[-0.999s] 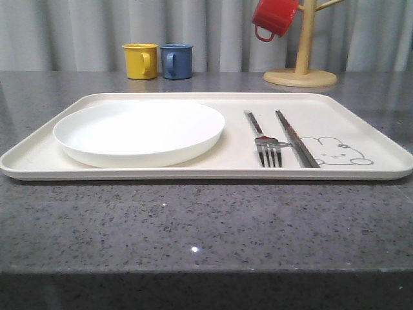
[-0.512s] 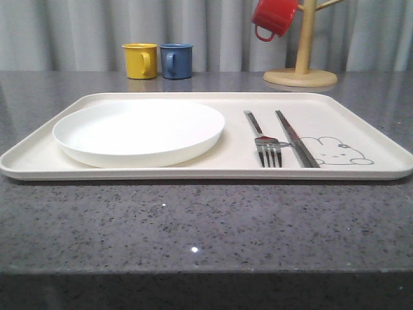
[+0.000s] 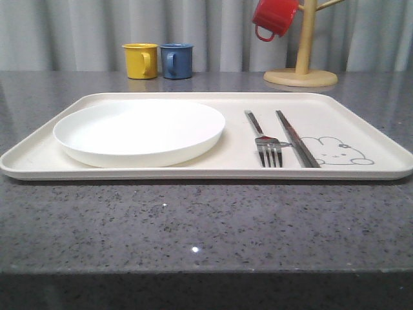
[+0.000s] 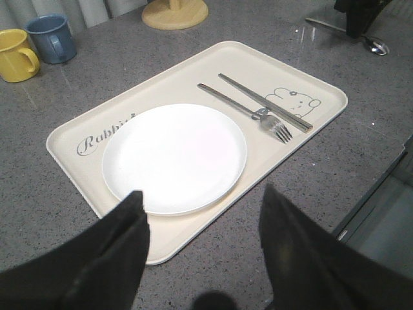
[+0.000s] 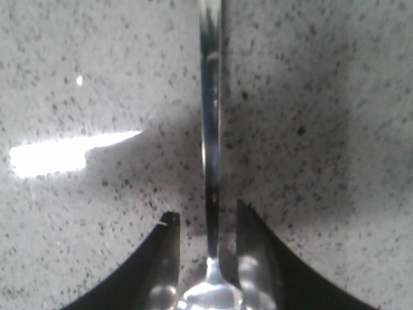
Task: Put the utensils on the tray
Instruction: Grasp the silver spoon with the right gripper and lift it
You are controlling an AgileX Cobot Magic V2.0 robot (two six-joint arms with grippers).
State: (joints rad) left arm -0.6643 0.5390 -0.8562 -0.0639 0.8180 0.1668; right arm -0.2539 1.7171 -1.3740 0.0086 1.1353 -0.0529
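The cream tray (image 3: 361, 119) sits on the grey speckled counter (image 3: 193, 226) with the white plate (image 3: 139, 132) on its left half, and to the plate's right the fork (image 3: 264, 139) and the flat stick-like piece (image 3: 295, 137) lie side by side. My left gripper (image 4: 203, 258) hangs above the tray's near edge, fingers spread wide and holding nothing. My right gripper (image 5: 206, 258) is low over the counter, its fingers either side of the spoon (image 5: 211, 129) near the bowl; I cannot tell if they grip it.

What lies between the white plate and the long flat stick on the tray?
The fork, tines toward the camera, lies between the plate and the flat stick on the tray, clearest in the front view.
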